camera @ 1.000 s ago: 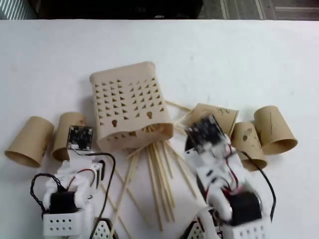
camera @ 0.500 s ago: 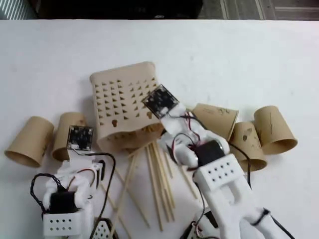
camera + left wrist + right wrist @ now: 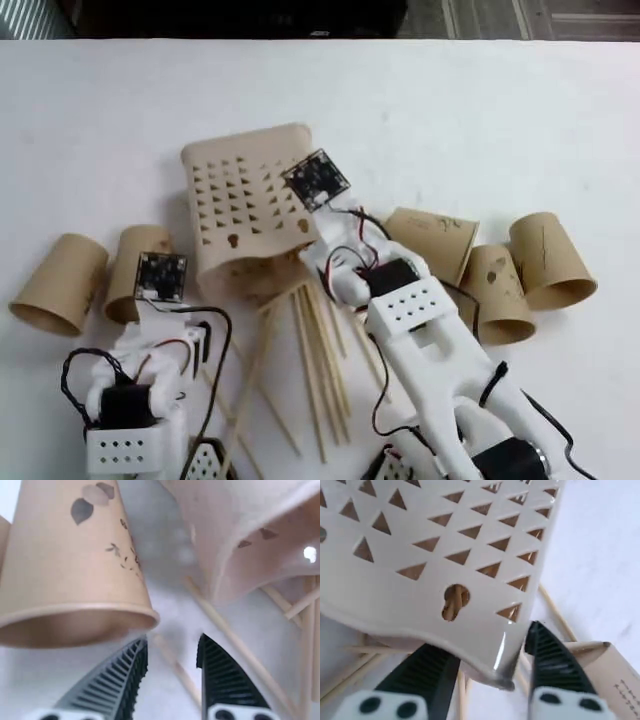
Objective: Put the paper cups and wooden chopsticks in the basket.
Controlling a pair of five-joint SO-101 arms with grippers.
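Note:
The perforated cream basket (image 3: 250, 205) lies on its side mid-table, mouth toward the arms. Wooden chopsticks (image 3: 318, 370) fan out on the table from its mouth, and some lie inside. Two paper cups (image 3: 62, 283) (image 3: 132, 262) lie left of it, three more (image 3: 435, 235) (image 3: 497, 290) (image 3: 550, 258) to the right. My right gripper (image 3: 490, 667) is open, its jaws straddling the corner of the basket's rim (image 3: 502, 672). My left gripper (image 3: 170, 665) is open low over the table, between a lying cup (image 3: 75, 565) and the basket (image 3: 240, 535), with chopsticks (image 3: 225, 630) under it.
The white table (image 3: 450, 110) stretches far beyond the basket. The right arm (image 3: 420, 320) lies stretched over the chopsticks close to the nearest right cup. A cup's edge (image 3: 615, 675) lies beside the right gripper.
The right arm swung left from the right-hand cups and stretched forward to the basket's mouth corner. The left arm has kept still.

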